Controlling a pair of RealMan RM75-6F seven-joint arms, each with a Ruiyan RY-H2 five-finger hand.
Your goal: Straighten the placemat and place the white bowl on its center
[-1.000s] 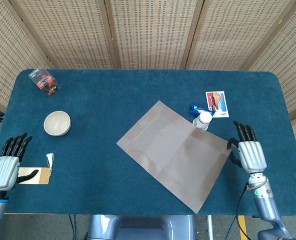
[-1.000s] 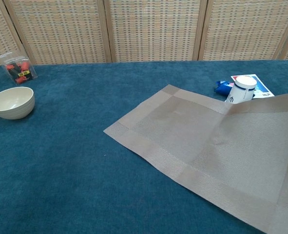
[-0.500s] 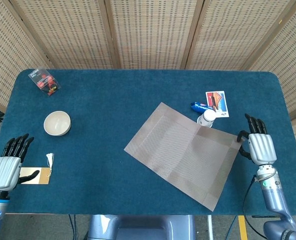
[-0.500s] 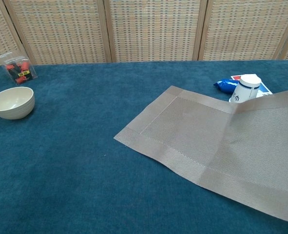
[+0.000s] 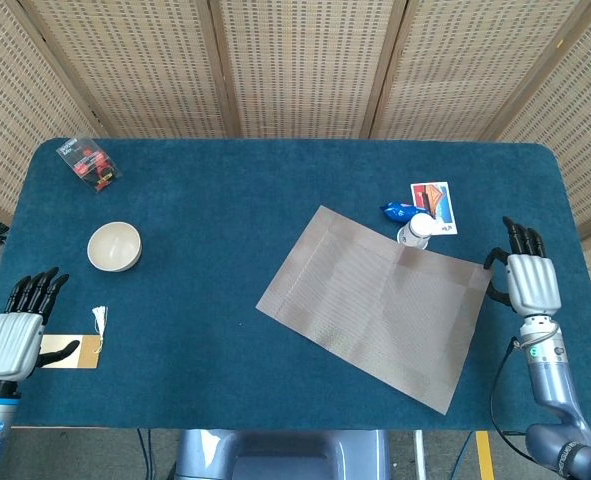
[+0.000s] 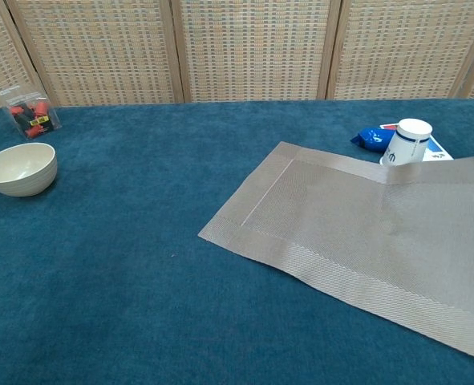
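Observation:
The brown woven placemat (image 5: 375, 305) lies askew on the right half of the blue table; in the chest view the placemat (image 6: 365, 233) has its far right corner slightly raised. My right hand (image 5: 530, 282) is at that right corner and pinches it at the table's right edge. Far to the left, the white bowl (image 5: 114, 246) stands upright and empty, also seen as the bowl (image 6: 18, 169) in the chest view. Near the front left corner, my left hand (image 5: 15, 332) holds nothing, fingers stretched out. Neither hand shows in the chest view.
A small white upside-down cup touches the mat's far edge, next to a blue packet (image 5: 400, 211) and a picture card (image 5: 433, 207). A clear bag of red items (image 5: 88, 162) sits at the back left. A tan tag (image 5: 73, 352) lies by my left hand.
My right hand has moved right and away from me, dragging the placemat with it; the mat slid right and turned. The cup shifted slightly. The left hand and bowl stayed put.

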